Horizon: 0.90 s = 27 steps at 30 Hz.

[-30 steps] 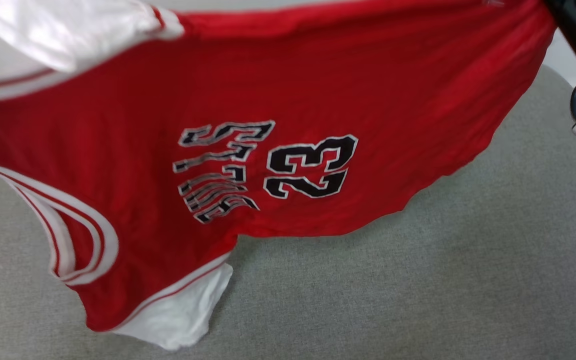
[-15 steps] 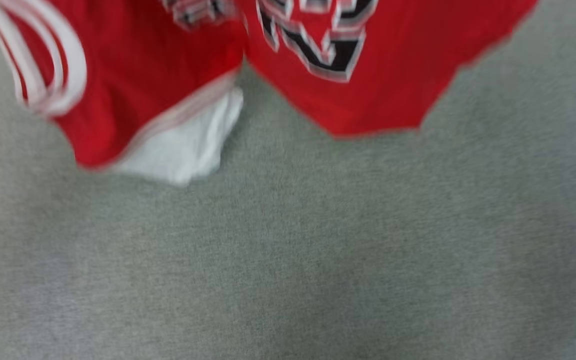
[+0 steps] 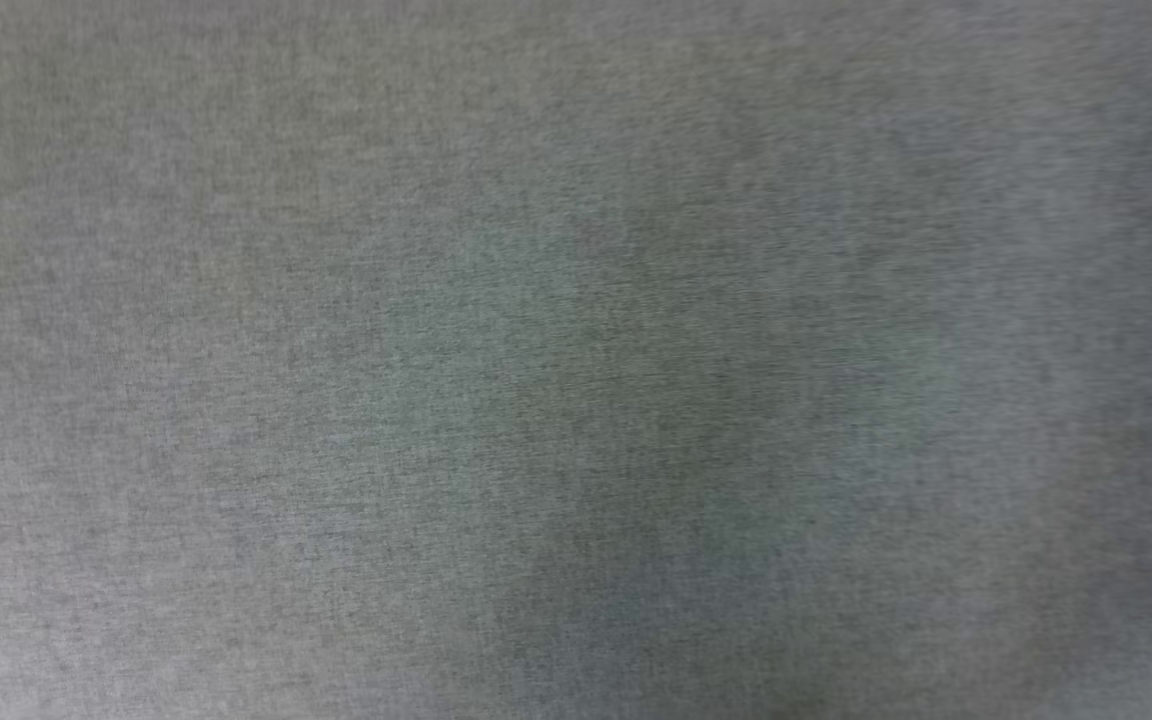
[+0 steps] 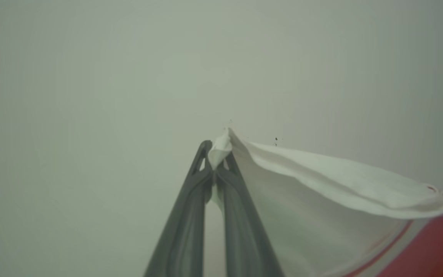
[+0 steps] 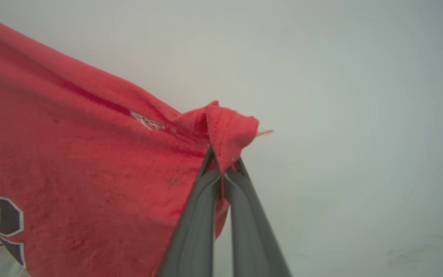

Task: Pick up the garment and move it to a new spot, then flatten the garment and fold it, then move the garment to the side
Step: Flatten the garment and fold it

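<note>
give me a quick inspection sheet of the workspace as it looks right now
surface: grey fabric surface, blurred in the head view, soft shadow across its middle
job's things: red jersey T-shirt pinched at two places; its white sleeve runs to the left gripper, and part of a black number outlined in white shows
clutter: nothing seen
grippers: left gripper shut on the tip of the white sleeve; right gripper shut on a bunched red edge
cables: nothing seen
surroundings: plain pale backdrop behind both grippers; cannot tell what it is
</note>
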Tool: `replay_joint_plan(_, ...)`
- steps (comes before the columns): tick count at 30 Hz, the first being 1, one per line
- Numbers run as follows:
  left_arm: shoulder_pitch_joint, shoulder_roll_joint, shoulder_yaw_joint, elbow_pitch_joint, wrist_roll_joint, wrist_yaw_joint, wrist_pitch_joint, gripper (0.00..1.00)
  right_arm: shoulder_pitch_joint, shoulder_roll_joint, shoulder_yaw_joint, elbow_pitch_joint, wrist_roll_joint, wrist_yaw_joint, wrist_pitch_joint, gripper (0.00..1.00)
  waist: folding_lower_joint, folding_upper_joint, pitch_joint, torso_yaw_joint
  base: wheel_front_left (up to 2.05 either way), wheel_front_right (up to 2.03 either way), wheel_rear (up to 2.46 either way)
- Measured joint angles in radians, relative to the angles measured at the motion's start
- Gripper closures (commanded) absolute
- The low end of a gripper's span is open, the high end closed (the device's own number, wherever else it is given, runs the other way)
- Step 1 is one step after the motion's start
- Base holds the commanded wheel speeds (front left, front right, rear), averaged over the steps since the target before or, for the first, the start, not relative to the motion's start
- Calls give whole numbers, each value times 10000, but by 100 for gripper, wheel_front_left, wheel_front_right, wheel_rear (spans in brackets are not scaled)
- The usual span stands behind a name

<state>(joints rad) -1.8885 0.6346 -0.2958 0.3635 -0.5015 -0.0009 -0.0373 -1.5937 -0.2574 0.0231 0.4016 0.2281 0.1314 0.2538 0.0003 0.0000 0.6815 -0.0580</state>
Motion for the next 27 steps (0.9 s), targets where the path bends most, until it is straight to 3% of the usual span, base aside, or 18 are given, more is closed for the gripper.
replay_joint_plan(5, -91, -533, -221, 1304, 107, -92, -851, 100, -325, 408, -59, 1457, -516, 0, -1166, 100, 0, 0, 418, 280, 0, 0, 0)
replay_joint_plan(9, 954, -834, -443, 1751, -36, -272, -1430, 100, 7, 656, 36, 2458, -713, -2, -1843, 100, 0, 0, 425, 420, 0, 0, 0)
replay_joint_plan(19, 5865, -1758, -826, 1555, -656, -414, -2140, 100, 2547, 849, 911, 3986, -138, -4, -3104, 100, -2, 0, -487, 642, 0, 0, 0)
replay_joint_plan(27, 10294, -1804, -752, 0, -986, -12, -2226, 100, 5224, 616, 2359, 4243, 1202, -2, -3511, 100, -3, 0, -1921, 799, 0, 0, 0)
